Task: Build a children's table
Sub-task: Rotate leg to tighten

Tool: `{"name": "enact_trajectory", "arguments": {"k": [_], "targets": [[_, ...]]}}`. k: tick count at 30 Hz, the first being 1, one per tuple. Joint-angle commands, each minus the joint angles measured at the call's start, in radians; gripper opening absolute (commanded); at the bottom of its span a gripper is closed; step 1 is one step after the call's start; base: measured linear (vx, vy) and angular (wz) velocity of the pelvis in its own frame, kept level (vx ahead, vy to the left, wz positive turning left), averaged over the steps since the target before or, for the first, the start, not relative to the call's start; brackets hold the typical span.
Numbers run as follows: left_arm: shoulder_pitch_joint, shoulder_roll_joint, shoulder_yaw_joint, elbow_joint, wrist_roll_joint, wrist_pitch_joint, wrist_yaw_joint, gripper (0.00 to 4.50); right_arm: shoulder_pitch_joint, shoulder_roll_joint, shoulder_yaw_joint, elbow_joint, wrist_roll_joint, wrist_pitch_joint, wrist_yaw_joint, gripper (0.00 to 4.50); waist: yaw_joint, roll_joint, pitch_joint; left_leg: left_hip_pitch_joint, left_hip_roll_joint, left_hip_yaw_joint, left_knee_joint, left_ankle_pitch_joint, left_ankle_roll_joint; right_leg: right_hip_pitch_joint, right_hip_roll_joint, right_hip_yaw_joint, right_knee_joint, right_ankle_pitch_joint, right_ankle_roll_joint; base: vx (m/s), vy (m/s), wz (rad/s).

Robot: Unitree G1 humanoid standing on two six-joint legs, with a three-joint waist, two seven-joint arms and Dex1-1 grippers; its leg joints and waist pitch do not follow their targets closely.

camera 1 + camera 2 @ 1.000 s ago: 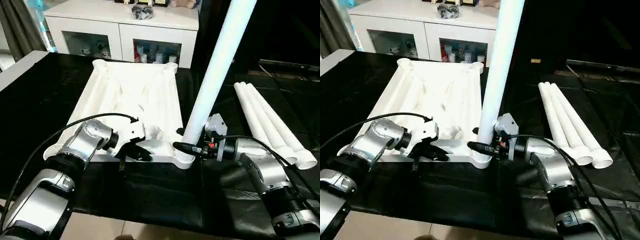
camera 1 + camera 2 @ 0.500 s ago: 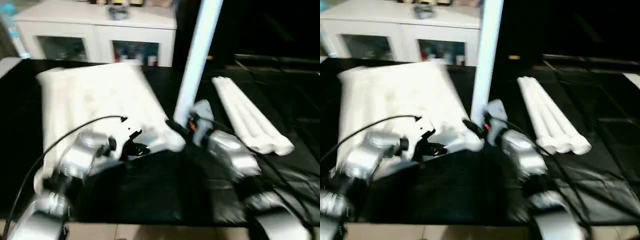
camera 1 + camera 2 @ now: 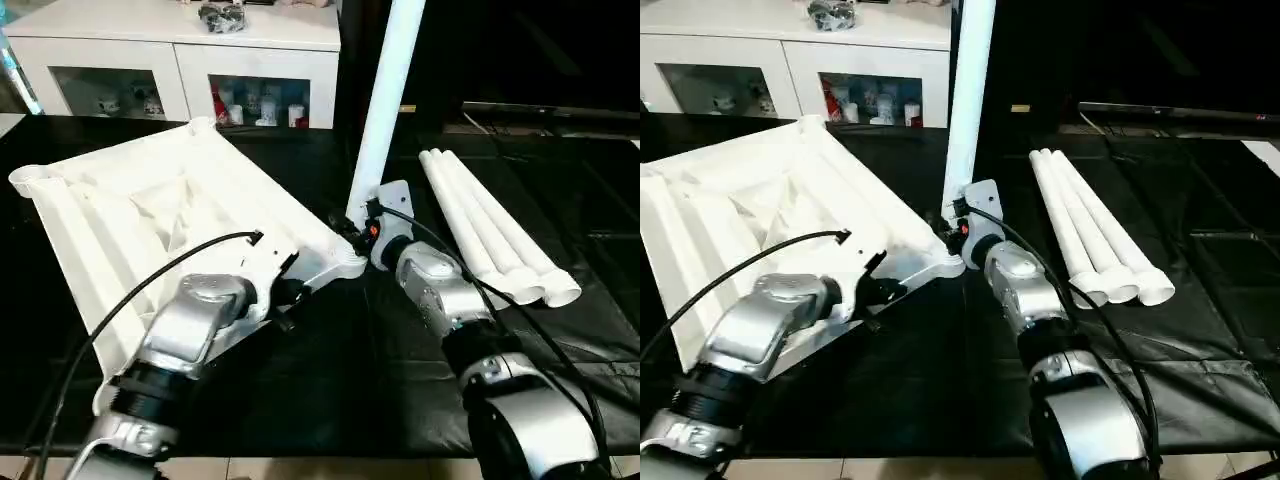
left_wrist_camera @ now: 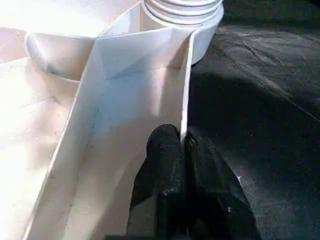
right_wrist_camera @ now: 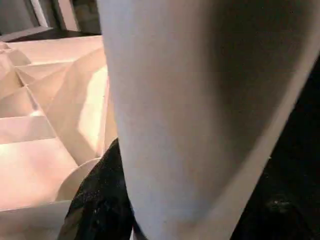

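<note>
The children's table top (image 3: 150,220) lies underside up on the black surface, turned at an angle, with its ribs showing. One white leg (image 3: 385,90) stands upright in the corner socket (image 4: 182,10) nearest the middle. My left gripper (image 3: 288,292) is shut on the thin rim wall of the top close to that corner, and its black fingers (image 4: 162,170) pinch the wall from both sides. My right gripper (image 3: 352,232) is shut on the base of the upright leg, with one finger (image 5: 97,200) against its side. Three more legs (image 3: 480,220) lie side by side to the right.
A white glass-door cabinet (image 3: 180,40) stands behind the table top, with small items inside and on top. Black sheeting (image 3: 330,380) covers the work surface up to its near edge. Cables run along both forearms.
The camera has shifted. The table top has also turned on the surface: its corner with the upright leg is farther from me and its left end is nearer. Both grips are unchanged.
</note>
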Motion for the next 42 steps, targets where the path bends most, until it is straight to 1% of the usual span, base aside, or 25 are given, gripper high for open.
{"name": "enact_trajectory", "arguments": {"k": [1,3,5,7,8,9,10,11,12,13,15,17,18,19,21,23,24,25,28,29,30,36,37,41,42], "targets": [[-0.059,-0.006,0.040,-0.025,-0.003,-0.019,0.053,0.00,0.060,0.035,0.023,0.114,-0.018,0.061,0.013,2.26,0.004,0.015,-0.041,0.008,0.076,-0.039,-0.078,-0.280,0.003,0.027,-0.122,0.078,-0.100,-0.322,-0.152,0.000,0.000,0.00],[-0.060,0.003,0.040,-0.019,-0.003,-0.032,0.055,0.00,0.061,0.036,0.021,0.115,-0.020,0.056,0.017,2.66,0.003,0.015,-0.042,0.009,0.078,-0.040,-0.079,-0.294,-0.002,0.026,-0.120,0.079,-0.101,-0.323,-0.148,0.000,0.000,0.00],[-0.062,0.017,0.032,-0.006,0.004,-0.060,0.058,0.00,0.062,0.036,0.018,0.115,-0.022,0.049,0.019,2.71,0.002,0.019,-0.042,0.010,0.078,-0.041,-0.079,-0.301,-0.007,0.025,-0.121,0.080,-0.099,-0.311,-0.156,0.000,0.000,0.00],[-0.064,0.023,0.029,0.002,0.006,-0.071,0.058,0.00,0.064,0.035,0.016,0.114,-0.022,0.047,0.020,2.79,0.003,0.014,-0.045,0.006,0.077,-0.039,-0.080,-0.286,-0.005,0.030,-0.123,0.081,-0.096,-0.278,-0.156,0.000,0.000,0.00],[-0.071,0.035,0.020,0.020,0.012,-0.097,0.049,0.00,0.074,0.028,0.012,0.105,-0.020,0.041,0.024,2.99,-0.001,0.017,-0.046,0.002,0.077,-0.041,-0.080,-0.262,0.000,0.033,-0.121,0.080,-0.091,-0.248,-0.167,0.000,0.000,0.00],[-0.076,0.043,0.014,0.033,0.015,-0.114,0.041,0.00,0.082,0.022,0.009,0.099,-0.019,0.035,0.028,3.11,-0.001,0.017,-0.045,0.005,0.074,-0.037,-0.076,-0.264,0.009,0.029,-0.122,0.080,-0.097,-0.261,-0.160,0.000,0.000,0.00],[-0.078,0.046,0.012,0.038,0.015,-0.120,0.036,0.00,0.085,0.020,0.009,0.098,-0.019,0.032,0.030,3.17,-0.001,0.023,-0.046,0.004,0.074,-0.038,-0.076,-0.259,0.009,0.031,-0.122,0.080,-0.095,-0.258,-0.163,0.000,0.000,0.00],[-0.081,0.051,0.008,0.048,0.017,-0.131,0.030,0.00,0.092,0.017,0.006,0.094,-0.016,0.026,0.039,3.17,-0.002,0.021,-0.048,0.004,0.076,-0.038,-0.076,-0.250,0.011,0.032,-0.121,0.080,-0.094,-0.240,-0.166,0.000,0.000,0.00],[-0.081,0.051,0.008,0.048,0.017,-0.131,0.030,0.00,0.092,0.017,0.006,0.094,-0.016,0.026,0.039,3.20,-0.001,0.019,-0.053,0.000,0.076,-0.037,-0.073,-0.214,0.017,0.036,-0.121,0.080,-0.086,-0.183,-0.177,0.000,0.000,0.00],[-0.087,0.059,0.004,0.064,0.019,-0.144,0.020,0.00,0.108,0.008,0.007,0.079,-0.016,0.022,0.054,3.44,-0.001,0.027,-0.055,-0.001,0.077,-0.038,-0.071,-0.194,0.020,0.037,-0.120,0.080,-0.081,-0.146,-0.189,0.000,0.000,0.00],[-0.098,0.076,-0.009,0.096,0.022,-0.177,-0.008,0.00,0.145,-0.014,0.005,0.039,-0.011,0.017,0.090,3.59,0.001,0.027,-0.059,-0.004,0.074,-0.033,-0.063,-0.133,0.051,0.037,-0.114,0.076,-0.072,-0.030,-0.202,0.000,0.000,0.00],[-0.104,0.090,-0.021,0.119,0.023,-0.205,-0.035,0.00,0.176,-0.037,0.001,-0.001,-0.001,0.017,0.130,3.62,0.001,0.030,-0.059,-0.007,0.073,-0.032,-0.060,-0.118,0.066,0.039,-0.116,0.075,-0.069,0.011,-0.221,0.000,0.000,0.00],[-0.106,0.096,-0.027,0.130,0.022,-0.220,-0.045,0.00,0.187,-0.045,-0.003,-0.015,0.003,0.017,0.148,3.62,0.002,0.027,-0.062,-0.010,0.074,-0.033,-0.058,-0.106,0.075,0.044,-0.119,0.075,-0.064,0.035,-0.228,0.000,0.000,0.00],[-0.106,0.096,-0.027,0.130,0.022,-0.220,-0.045,0.00,0.187,-0.045,-0.003,-0.015,0.003,0.017,0.148,3.91,0.003,0.025,-0.061,-0.013,0.074,-0.033,-0.059,-0.102,0.082,0.045,-0.119,0.074,-0.064,0.042,-0.226,0.000,0.000,0.00],[-0.109,0.117,-0.051,0.158,0.025,-0.269,-0.079,0.00,0.220,-0.072,-0.013,-0.075,0.021,0.017,0.197,3.99,0.002,0.028,-0.059,-0.007,0.076,-0.033,-0.058,-0.112,0.087,0.040,-0.118,0.073,-0.066,0.012,-0.229,0.000,0.000,0.00],[-0.111,0.128,-0.064,0.177,0.025,-0.296,-0.101,0.00,0.242,-0.094,-0.018,-0.120,0.034,0.019,0.229,4.17,0.008,0.028,-0.057,-0.008,0.077,-0.032,-0.058,-0.116,0.089,0.042,-0.120,0.074,-0.071,-0.011,-0.222,0.000,0.000,0.00],[-0.112,0.142,-0.079,0.201,0.029,-0.330,-0.132,0.00,0.273,-0.125,-0.023,-0.189,0.052,0.024,0.273,4.17,0.018,0.029,-0.058,-0.005,0.078,-0.031,-0.057,-0.110,0.091,0.040,-0.117,0.074,-0.070,-0.012,-0.209,0.000,0.000,0.00],[-0.112,0.143,-0.079,0.202,0.029,-0.332,-0.133,0.00,0.275,-0.127,-0.023,-0.192,0.053,0.024,0.276,4.41,0.022,0.028,-0.058,-0.003,0.080,-0.031,-0.058,-0.108,0.090,0.039,-0.117,0.075,-0.069,-0.009,-0.206,0.000,0.000,0.00],[-0.110,0.162,-0.102,0.226,0.039,-0.387,-0.172,0.00,0.309,-0.175,-0.026,-0.281,0.076,0.038,0.350,4.47,0.025,0.026,-0.057,-0.004,0.080,-0.031,-0.059,-0.119,0.084,0.040,-0.118,0.074,-0.069,-0.020,-0.208,0.000,0.000,0.00],[-0.108,0.171,-0.111,0.234,0.040,-0.414,-0.195,0.00,0.322,-0.198,-0.027,-0.318,0.085,0.043,0.382,4.47,0.028,0.022,-0.056,-0.005,0.076,-0.031,-0.058,-0.127,0.088,0.042,-0.117,0.074,-0.074,-0.042,-0.194,0.000,0.000,0.00],[-0.106,0.180,-0.120,0.246,0.038,-0.440,-0.221,0.00,0.333,-0.230,-0.025,-0.362,0.096,0.053,0.429,4.47,0.033,0.023,-0.056,-0.004,0.078,-0.031,-0.057,-0.124,0.088,0.042,-0.118,0.074,-0.073,-0.051,-0.184,0.000,0.000,0.00],[-0.099,0.214,-0.155,0.273,0.033,-0.541,-0.323,0.00,0.343,-0.322,-0.014,-0.473,0.131,0.067,0.570,4.47,0.047,0.019,-0.057,-0.005,0.077,-0.029,-0.055,-0.113,0.092,0.039,-0.118,0.073,-0.074,-0.088,-0.170,0.000,0.000,0.00],[-0.096,0.228,-0.174,0.281,0.036,-0.594,-0.369,0.00,0.335,-0.353,0.000,-0.504,0.141,0.079,0.630,4.47,0.048,0.018,-0.057,-0.004,0.078,-0.029,-0.055,-0.110,0.093,0.038,-0.118,0.072,-0.074,-0.085,-0.170,0.000,0.000,0.00],[-0.100,0.234,-0.187,0.303,0.029,-0.652,-0.425,0.00,0.320,-0.389,0.033,-0.530,0.132,0.090,0.696,4.47,0.061,0.019,-0.060,-0.003,0.081,-0.029,-0.051,-0.087,0.102,0.035,-0.114,0.070,-0.066,-0.046,-0.177,0.000,0.000,0.00],[-0.100,0.240,-0.197,0.305,0.029,-0.669,-0.451,0.00,0.306,-0.399,0.058,-0.520,0.109,0.077,0.715,4.47,0.068,0.018,-0.060,-0.001,0.081,-0.027,-0.051,-0.100,0.096,0.033,-0.117,0.070,-0.067,-0.054,-0.180,0.000,0.000,0.00]]}}
